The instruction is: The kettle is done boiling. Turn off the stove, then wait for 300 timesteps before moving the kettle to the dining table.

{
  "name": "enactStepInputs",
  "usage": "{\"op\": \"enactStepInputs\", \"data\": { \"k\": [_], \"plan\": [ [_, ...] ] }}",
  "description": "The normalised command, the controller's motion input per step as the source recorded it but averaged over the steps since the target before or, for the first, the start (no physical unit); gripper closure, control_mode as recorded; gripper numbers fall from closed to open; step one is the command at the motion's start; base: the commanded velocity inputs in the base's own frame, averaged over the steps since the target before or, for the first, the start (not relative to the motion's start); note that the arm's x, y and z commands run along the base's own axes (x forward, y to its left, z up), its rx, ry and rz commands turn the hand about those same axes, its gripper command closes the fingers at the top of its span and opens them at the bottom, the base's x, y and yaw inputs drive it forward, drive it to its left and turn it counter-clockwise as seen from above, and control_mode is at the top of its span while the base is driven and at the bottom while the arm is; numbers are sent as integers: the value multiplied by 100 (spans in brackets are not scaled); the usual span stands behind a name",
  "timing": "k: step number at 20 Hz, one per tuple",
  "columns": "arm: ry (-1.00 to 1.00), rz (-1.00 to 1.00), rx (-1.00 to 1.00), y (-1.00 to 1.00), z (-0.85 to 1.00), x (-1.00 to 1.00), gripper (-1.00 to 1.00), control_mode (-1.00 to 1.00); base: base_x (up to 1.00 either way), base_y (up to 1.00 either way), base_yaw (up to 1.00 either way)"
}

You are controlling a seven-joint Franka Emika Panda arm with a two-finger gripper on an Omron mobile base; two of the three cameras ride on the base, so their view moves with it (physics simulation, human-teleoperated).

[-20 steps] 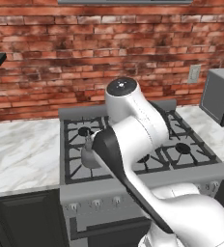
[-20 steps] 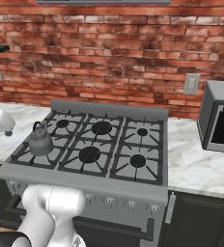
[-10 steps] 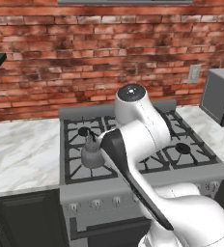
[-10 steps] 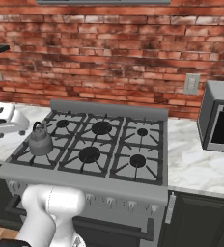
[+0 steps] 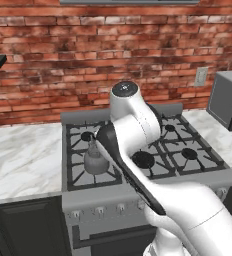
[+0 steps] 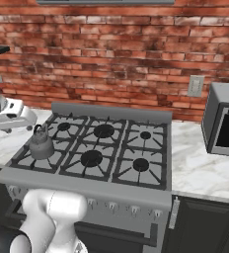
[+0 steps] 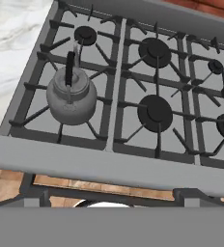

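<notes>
Kettle (image 7: 70, 96) on the front left burner of the stove (image 7: 133, 164), near its front edge. Looks hard, smooth, slippery, likely heavy with hot water. Best grabbed by the thin dark handle (image 7: 70, 62) on top. Hand wide open, holding nothing.

The kettle (image 7: 70, 96) is dull grey metal with a thin dark handle. The stove (image 6: 87, 190) is grey steel, its burners under black grates (image 7: 155, 89). Beside it the surface (image 5: 20, 160) is white marble with grey veins, over dark cabinets (image 6: 205, 230). The wall (image 6: 116, 54) is red-brown brick with paler mortar lines. The microwave (image 6: 225, 121) looks grey with a darker door, though it is cut off at the edge.
</notes>
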Motion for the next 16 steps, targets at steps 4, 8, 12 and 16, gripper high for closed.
{"op": "enactStepInputs", "data": {
  "k": [4, 8, 12, 16],
  "plan": [
    [8, 0, 1, 27, -16, 45, -100, -100, 0, 0, 0],
    [3, 0, 0, 13, -36, 31, -100, -100, 0, 0, 0],
    [0, 0, 0, 9, -37, 22, -100, -100, 0, 0, 0],
    [0, 0, 0, 6, -34, 22, -100, -100, 0, 0, 0]
  ]
}}
